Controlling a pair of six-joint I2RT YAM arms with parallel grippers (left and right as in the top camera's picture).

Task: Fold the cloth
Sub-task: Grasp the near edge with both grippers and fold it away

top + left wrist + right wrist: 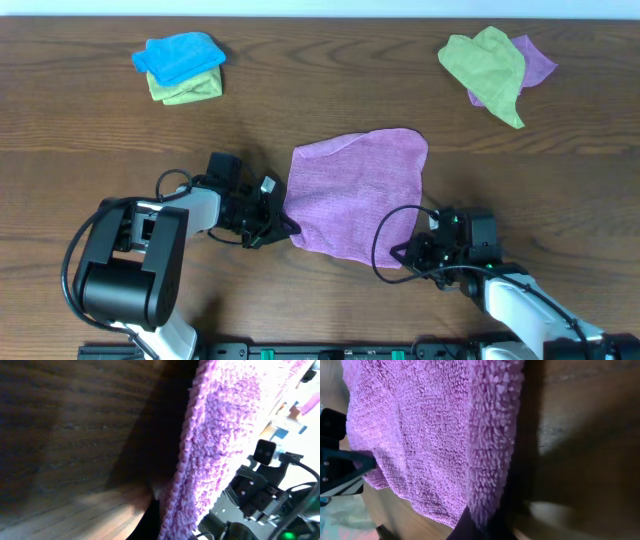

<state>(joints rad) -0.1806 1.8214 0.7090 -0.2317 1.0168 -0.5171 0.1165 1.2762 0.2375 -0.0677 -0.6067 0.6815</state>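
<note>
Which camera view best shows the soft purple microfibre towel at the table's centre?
The overhead view: it alone shows the soft purple microfibre towel whole, on the wooden table. The left wrist view shows only one blurred edge; the right wrist view, its pile and one edge.

In the overhead view, bare table (80, 150) runs open across the upper middle of the frame, between the blue-and-green pile (180, 68) at upper left and the green-and-purple pile (495, 65) at upper right. A wide clear strip also lies right of the cloth (355, 195), out to the frame's edge. The centre is covered by the cloth. Its lower left corner is blocked by the left gripper (285, 225), which pinches it, with the bulky left arm (130, 260) filling the lower left. The right gripper (405, 250) clamps the lower right corner, and a black cable (380, 245) loops over the cloth's edge there.
</note>
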